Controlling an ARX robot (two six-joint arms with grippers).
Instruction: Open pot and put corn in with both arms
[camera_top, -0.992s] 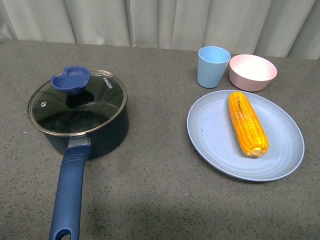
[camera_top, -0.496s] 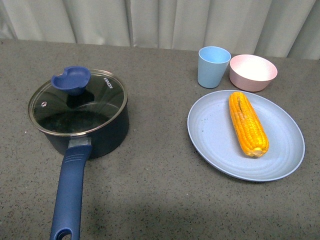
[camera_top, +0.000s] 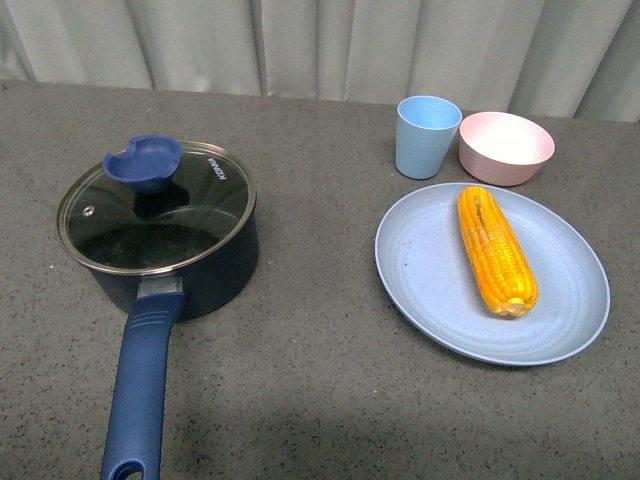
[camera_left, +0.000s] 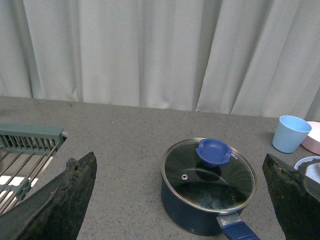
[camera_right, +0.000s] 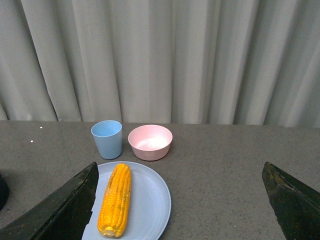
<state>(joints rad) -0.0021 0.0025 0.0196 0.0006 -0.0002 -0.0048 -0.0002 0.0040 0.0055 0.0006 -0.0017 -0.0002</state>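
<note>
Nothing moved since earlier frame: lid (camera_top: 160, 215) on pot (camera_top: 215, 278), corn (camera_top: 495, 250) on blue plate (camera_top: 425, 285). Left jaws, right jaws wide apart, empty. Opening not begun; likely next: grip lid knob (camera_top: 142, 160).

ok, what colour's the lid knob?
The lid knob is dark blue, same as the pot handle. Front view shows it best.

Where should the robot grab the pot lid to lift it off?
By the blue knob, coming straight down from above with the left gripper. It stands up from the flat glass lid, so its sides can be pinched; the steel rim lies flush on the pot.
</note>
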